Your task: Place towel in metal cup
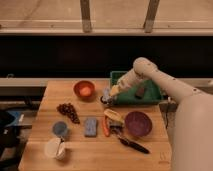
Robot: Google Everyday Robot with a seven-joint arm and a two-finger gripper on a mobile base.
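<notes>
Wooden tabletop [75, 150] below dark windows. Hand [109, 95] hangs over the metal cup [105, 99] at twelve o'clock; grip state cannot be told, and the towel cannot be picked out there. Advise lowering straight into the cup's mouth. Orange bowl [84, 89] at eleven holds a round orange item; purple bowl [138, 123] at four appears empty.

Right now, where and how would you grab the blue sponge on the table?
Grip the blue sponge across its short sides, coming straight down from above. It lies flat on the wooden table, with free space on either side. The gripper is at the metal cup, further back.
</notes>
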